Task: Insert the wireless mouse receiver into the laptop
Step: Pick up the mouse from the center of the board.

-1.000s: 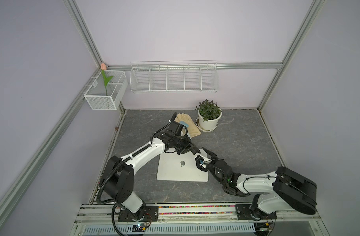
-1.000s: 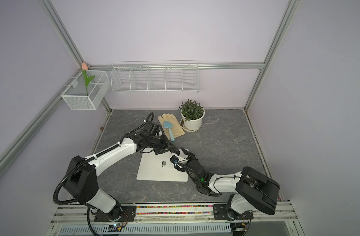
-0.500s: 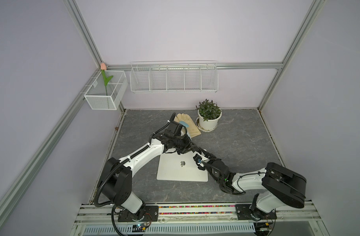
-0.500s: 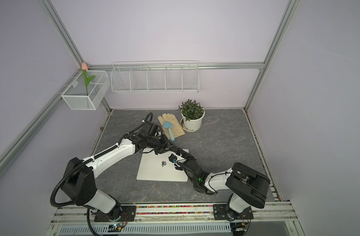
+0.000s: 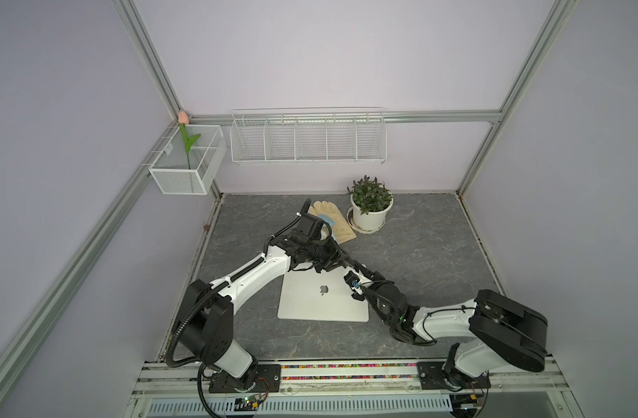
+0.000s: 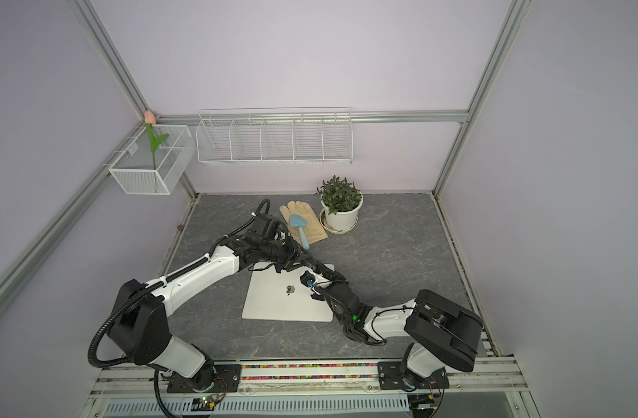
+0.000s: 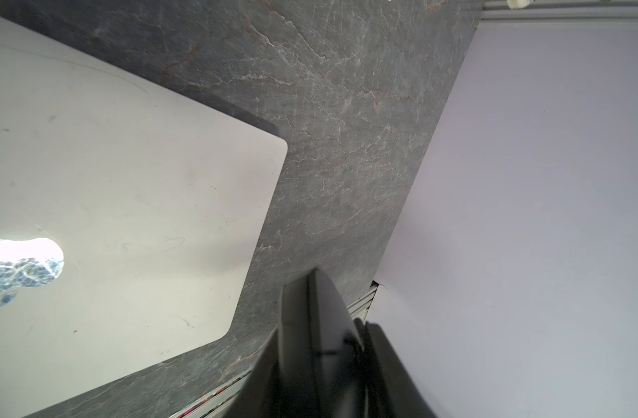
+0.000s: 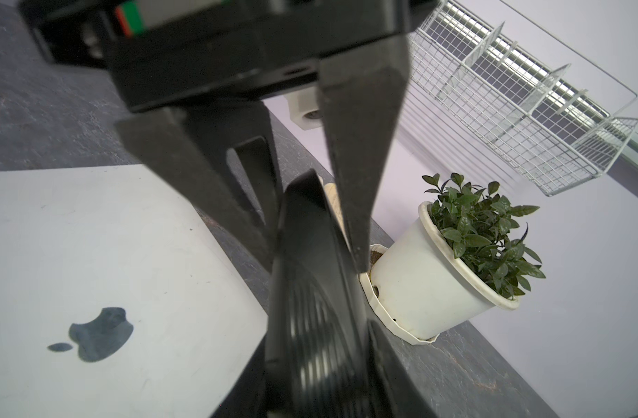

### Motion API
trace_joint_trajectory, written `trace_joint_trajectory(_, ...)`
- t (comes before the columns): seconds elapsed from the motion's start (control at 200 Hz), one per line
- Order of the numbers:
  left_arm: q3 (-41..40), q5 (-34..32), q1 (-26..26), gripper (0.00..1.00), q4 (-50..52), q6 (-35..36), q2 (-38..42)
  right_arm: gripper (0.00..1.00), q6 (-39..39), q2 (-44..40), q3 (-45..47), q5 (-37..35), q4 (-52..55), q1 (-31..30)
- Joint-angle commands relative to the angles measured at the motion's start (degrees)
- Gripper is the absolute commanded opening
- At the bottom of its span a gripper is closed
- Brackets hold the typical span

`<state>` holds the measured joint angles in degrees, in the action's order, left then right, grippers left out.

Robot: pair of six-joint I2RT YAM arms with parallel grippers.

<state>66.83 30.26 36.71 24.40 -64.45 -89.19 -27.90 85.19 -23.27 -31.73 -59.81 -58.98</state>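
The silver laptop [image 5: 310, 307] [image 6: 274, 311] lies shut, logo up, mid-table. Above its far right corner my two grippers meet tip to tip. My right gripper [image 5: 359, 275] [image 8: 317, 336] is shut on a black curved piece of the wireless mouse [image 8: 310, 271], ribbed on the side I see. My left gripper [image 5: 341, 266] [image 7: 324, 329] faces it; its fingers [image 8: 360, 163] stand apart on either side of the far end of the same piece [image 7: 310, 318]. The laptop's lid [image 7: 111, 181] [image 8: 93, 235] shows below both wrists. The receiver itself is hidden.
A white plant pot [image 5: 369, 213] on a saucer stands at the back, right of a tan glove [image 5: 333, 222] with a blue trowel [image 6: 299, 226] on it. A wire rack [image 5: 306, 137] and a mesh basket [image 5: 187, 163] with a tulip hang on the walls.
The right gripper's jaws have narrowed onto the black mouse piece, close against the left gripper. The left gripper's fingers, shut before, have parted.
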Motion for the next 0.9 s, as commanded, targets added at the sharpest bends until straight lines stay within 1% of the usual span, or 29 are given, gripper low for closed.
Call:
trace_joint_trajectory(0.0,0.1,-1.6,-0.8,0.53,-1.5,5.1,3.0,0.24,6.7,-5.6,0.0,-0.4,5.8,0.0)
trace_joint_trajectory(0.11,0.0,-4.4,-3.1,0.71,-1.6,8.8,5.2,0.23,13.6,-13.3,-0.2,1.9,19.0,0.1)
trace_joint_trajectory(0.15,0.0,-5.5,-4.2,0.75,-1.9,11.2,6.4,0.22,16.9,-16.8,-0.7,3.4,25.5,0.2)
trace_joint_trajectory(0.225,-0.4,-7.8,-5.9,0.76,-3.0,17.8,9.1,0.21,24.4,-23.1,-2.3,7.1,38.5,1.3)
trace_joint_trajectory(0.27,-1.1,-8.7,-6.3,0.76,-4.5,23.4,11.0,0.21,28.8,-26.4,-3.7,10.7,46.2,2.6)
trace_joint_trajectory(0.325,-2.4,-9.4,-6.3,0.75,-5.9,30.8,13.4,0.21,34.1,-30.1,-5.5,16.4,55.1,5.1)
trace_joint_trajectory(0.34,-2.8,-9.3,-6.3,0.75,-6.5,32.5,14.1,0.21,35.0,-30.8,-5.8,17.3,56.5,5.8)
trace_joint_trajectory(0.42,-6.8,-7.0,-6.3,0.74,-9.5,41.4,17.1,0.21,41.0,-35.3,-7.4,27.6,64.2,10.8)
trace_joint_trajectory(0.5,-12.0,-3.3,-6.2,0.72,-12.8,48.2,19.8,0.2,46.3,-39.3,-6.9,39.2,65.8,16.0)
trace_joint_trajectory(0.555,-15.2,-1.0,-6.1,0.71,-14.1,51.0,21.0,0.2,50.1,-40.7,-6.6,47.9,65.3,20.0)
trace_joint_trajectory(0.675,-21.0,1.9,-5.0,0.68,-16.3,56.2,23.2,0.21,57.3,-39.0,-6.9,64.3,62.3,26.6)
trace_joint_trajectory(0.79,-23.6,2.4,-2.6,0.68,-19.7,57.3,24.5,0.21,64.1,-33.2,-7.0,76.7,53.8,29.7)
trace_joint_trajectory(0.845,-23.9,3.0,-2.0,0.68,-21.5,56.0,23.8,0.22,67.1,-30.2,-7.0,80.8,48.8,30.2)
trace_joint_trajectory(0.895,-23.9,5.0,-1.9,0.68,-22.8,54.4,22.7,0.26,69.0,-27.5,-7.0,83.1,45.3,30.3)
